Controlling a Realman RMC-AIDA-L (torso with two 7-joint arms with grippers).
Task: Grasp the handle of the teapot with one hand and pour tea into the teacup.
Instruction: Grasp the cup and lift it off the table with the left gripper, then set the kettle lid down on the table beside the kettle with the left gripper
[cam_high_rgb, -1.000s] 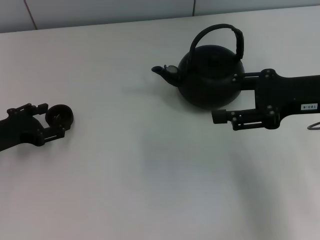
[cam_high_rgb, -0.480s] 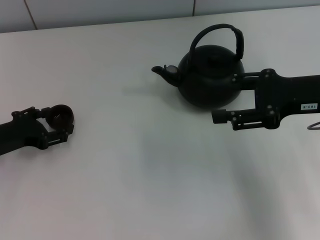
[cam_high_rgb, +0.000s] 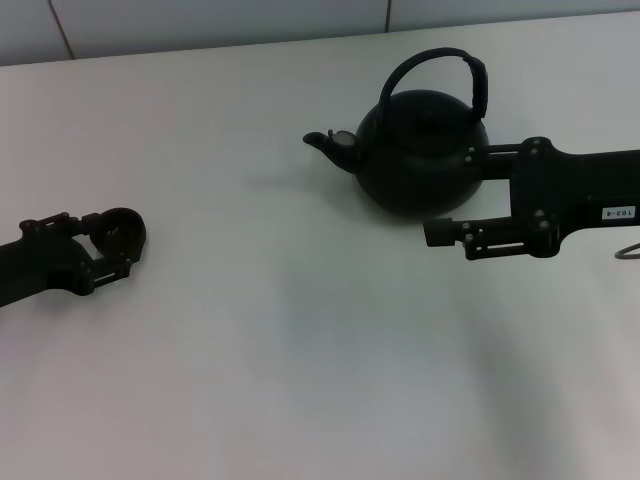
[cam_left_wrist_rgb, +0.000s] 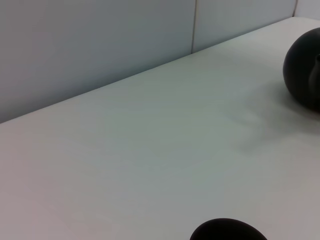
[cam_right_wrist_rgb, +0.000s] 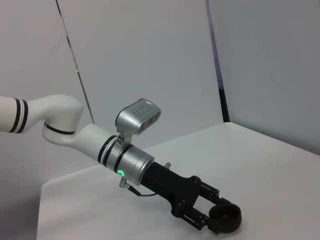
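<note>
The matte-black teapot (cam_high_rgb: 415, 160) stands at the back right of the white table, spout pointing left, and its edge shows in the left wrist view (cam_left_wrist_rgb: 306, 75). Its arched handle (cam_high_rgb: 432, 56) stands free over the lid with nothing touching it. My right gripper (cam_high_rgb: 449, 195) is open at the pot's lower right side, one finger along the body and the other in front of it. The small dark teacup (cam_high_rgb: 121, 229) sits at the left between the fingers of my left gripper (cam_high_rgb: 110, 242), which press on both its sides. The right wrist view shows that teacup (cam_right_wrist_rgb: 226, 218) in the left gripper (cam_right_wrist_rgb: 212, 210).
The white table (cam_high_rgb: 280, 350) ends at a grey panelled wall (cam_high_rgb: 200, 20) behind the teapot. My left arm (cam_right_wrist_rgb: 90, 142) reaches in over the table's left side. A thin grey loop (cam_high_rgb: 627, 251) shows at the right edge.
My left gripper has drawn in very slightly around the teacup, which is still in about the same place. The right gripper and the teapot have not moved.
</note>
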